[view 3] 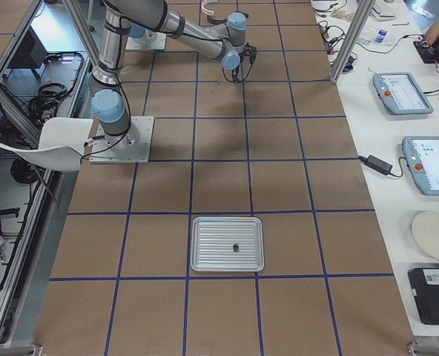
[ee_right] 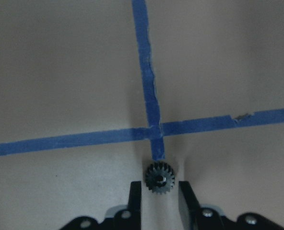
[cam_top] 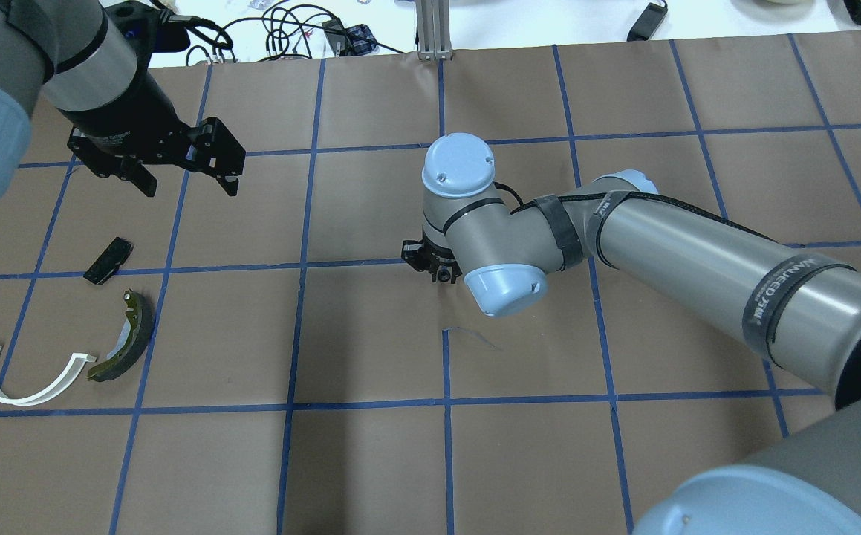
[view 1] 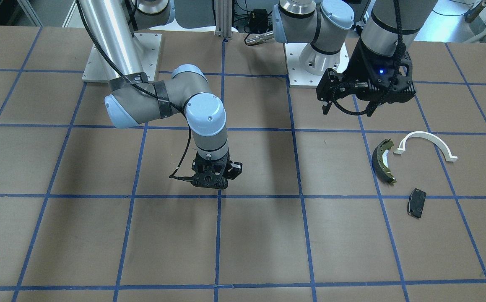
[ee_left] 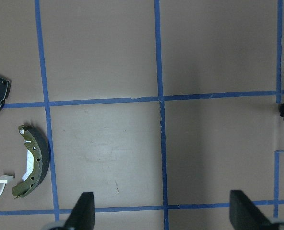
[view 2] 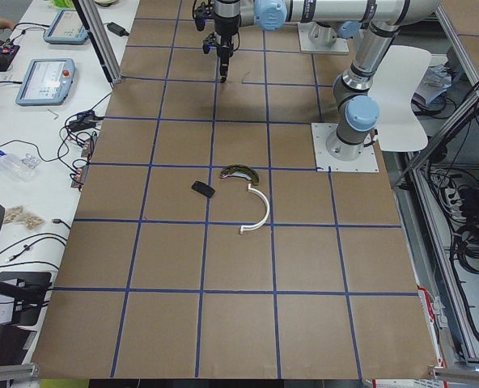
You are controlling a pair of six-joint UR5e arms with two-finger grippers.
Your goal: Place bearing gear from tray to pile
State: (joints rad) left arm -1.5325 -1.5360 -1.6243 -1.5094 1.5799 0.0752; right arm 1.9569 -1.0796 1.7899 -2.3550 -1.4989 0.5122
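The small black bearing gear lies flat-faced between the fingertips of my right gripper, just beside a blue tape crossing. The fingers stand close on either side of it. This gripper hangs low over the middle of the table, far from the pile. The pile lies on my left side: an olive brake shoe, a white half-ring arc and a flat black pad. My left gripper is wide open and empty, raised beyond the pile. The tray stands far off on my right.
A small dark part lies in the tray. Blue tape lines grid the brown table. My right arm's elbow and forearm stretch over the table's right half. Operator benches with pendants flank the table's far edge.
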